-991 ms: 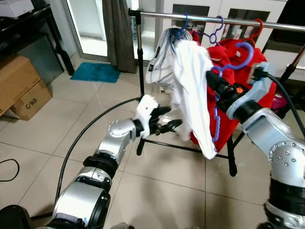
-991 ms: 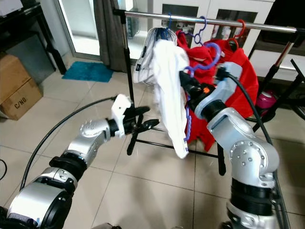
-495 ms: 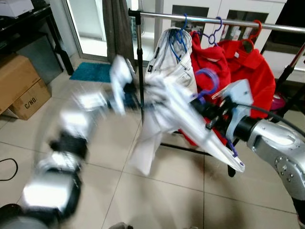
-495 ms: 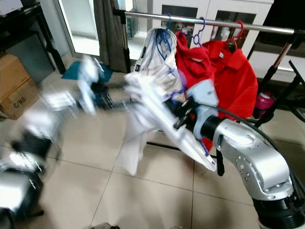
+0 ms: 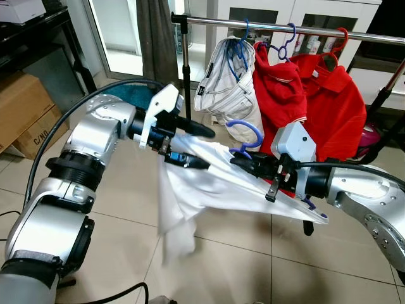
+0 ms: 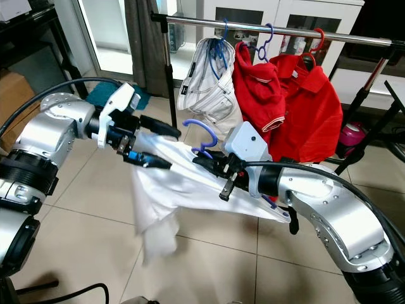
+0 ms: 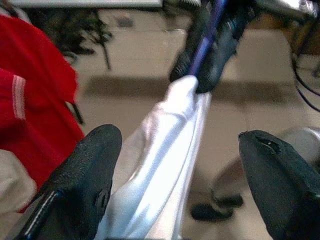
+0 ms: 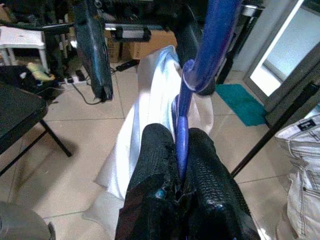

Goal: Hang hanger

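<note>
Right pincer (image 8: 177, 165) clamped on blue hanger (image 8: 200, 65); left pincer (image 7: 175, 185) agape astride white shirt (image 7: 160, 175)

Both arms are silver, jointed segments with dark rings between them and small screws on the right elbow shell. Each wrist carries a pale camera block and a black cable. The left gripper (image 5: 193, 147) and right gripper (image 5: 243, 163) have black fingers.

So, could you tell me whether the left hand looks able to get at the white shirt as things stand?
Probably yes: the left hand is open right at the white shirt, cloth between its fingers, nothing in between.
</note>
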Available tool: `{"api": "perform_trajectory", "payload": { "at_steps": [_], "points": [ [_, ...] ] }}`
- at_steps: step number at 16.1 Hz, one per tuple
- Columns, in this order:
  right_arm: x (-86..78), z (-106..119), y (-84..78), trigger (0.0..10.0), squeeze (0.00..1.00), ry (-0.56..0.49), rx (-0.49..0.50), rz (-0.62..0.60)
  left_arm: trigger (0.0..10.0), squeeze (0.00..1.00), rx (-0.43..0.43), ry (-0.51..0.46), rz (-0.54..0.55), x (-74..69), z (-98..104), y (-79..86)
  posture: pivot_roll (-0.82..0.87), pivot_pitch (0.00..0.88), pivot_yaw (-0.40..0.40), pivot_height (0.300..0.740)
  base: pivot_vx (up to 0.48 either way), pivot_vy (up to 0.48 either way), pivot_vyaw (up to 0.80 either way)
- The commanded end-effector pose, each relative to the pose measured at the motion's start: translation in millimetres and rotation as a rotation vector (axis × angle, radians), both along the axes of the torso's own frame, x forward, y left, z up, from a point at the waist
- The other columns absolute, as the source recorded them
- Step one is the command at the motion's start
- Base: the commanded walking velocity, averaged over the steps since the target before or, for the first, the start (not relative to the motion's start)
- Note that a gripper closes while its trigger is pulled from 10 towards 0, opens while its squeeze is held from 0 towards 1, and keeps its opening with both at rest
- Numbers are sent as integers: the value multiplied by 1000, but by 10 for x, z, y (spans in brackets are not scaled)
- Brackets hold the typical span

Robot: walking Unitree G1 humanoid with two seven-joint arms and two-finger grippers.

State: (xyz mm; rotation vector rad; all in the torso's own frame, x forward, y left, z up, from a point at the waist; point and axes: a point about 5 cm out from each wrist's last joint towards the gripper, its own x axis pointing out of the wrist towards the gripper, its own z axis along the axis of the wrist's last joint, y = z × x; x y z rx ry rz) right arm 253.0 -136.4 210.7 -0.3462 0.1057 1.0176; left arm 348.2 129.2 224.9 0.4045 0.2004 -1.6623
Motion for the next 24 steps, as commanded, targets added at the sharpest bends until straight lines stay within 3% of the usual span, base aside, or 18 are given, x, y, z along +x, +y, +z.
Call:
{"api": "perform_trajectory", "payload": {
  "at_steps": [1, 3, 5, 7, 8, 9, 10, 11, 14, 15, 16, 17, 18, 21, 24],
  "points": [
    [-51, 82, 36, 10000, 0, -57, -6, 38, 10000, 0, 46, -19, -25, 16, 15, -38, -249, 0, 58, 740, 0, 0, 0],
    [-71, 72, 43, 10000, 0, -54, -1, 43, 10000, 0, 5, -57, 9, 80, 28, -119, -252, 0, 64, 740, 0, 0, 0],
    [-57, -5, -11, 10000, 0, -9, 32, -31, 10000, 0, -135, -49, 53, 105, 148, -129, -249, 0, 62, 740, 0, 0, 0],
    [-41, -231, -117, 10000, 0, 59, 59, -173, 10000, 0, -352, 22, 117, 74, 225, -75, -238, 0, 52, 740, 0, 0, 0],
    [-48, -310, -147, 10000, 0, 78, 62, -220, 10000, 0, -390, 24, 183, 83, 153, -45, -239, 0, 54, 740, 0, 0, 0],
    [-57, -369, -168, 10000, 0, 90, 64, -258, 10000, 0, -405, 7, 271, 105, 58, -17, -242, 0, 61, 740, 0, 0, 0],
    [-48, -485, -222, 10000, 0, 103, 89, -381, 10000, 0, -432, -41, 528, 162, -152, 57, -257, 0, 74, 740, 0, 0, 0],
    [-45, -542, -236, 10000, 0, 105, 119, -461, 10000, 0, -404, -68, 636, 140, -311, 96, -264, 0, 81, 740, 0, 0, 0],
    [-31, -565, -246, 10000, 0, 81, 235, -595, 10000, 0, -367, -73, 727, 22, -588, 17, -251, 0, 89, 740, 0, 0, 0],
    [-19, -561, -254, 10000, 0, 79, 323, -650, 10000, 1000, -341, -87, 741, -49, -701, -49, -241, 0, 86, 740, 0, 0, 0],
    [-19, -560, -252, 10000, 0, 81, 352, -661, 10000, 1000, -328, -102, 743, -74, -728, -65, -241, 0, 86, 740, 0, 0, 0],
    [13, -522, -248, 10000, 0, 128, 492, -688, 10000, 1000, -281, -205, 786, -183, -947, -58, -233, 0, 98, 740, 0, 0, 0],
    [34, -487, -247, 10000, 0, 145, 537, -676, 10000, 1000, -286, -191, 816, -219, -1042, -40, -238, 0, 101, 740, 0, 0, 0],
    [83, -397, -252, 10000, 0, 142, 558, -639, 10000, 1000, -277, -151, 777, -282, -1112, -80, -250, 0, 92, 740, 0, 0, 0],
    [160, -330, -252, 10000, 0, 124, 553, -624, 10000, 1000, -347, -104, 805, -235, -1030, -225, -242, 0, 80, 740, 0, 0, 0]
  ]
}}
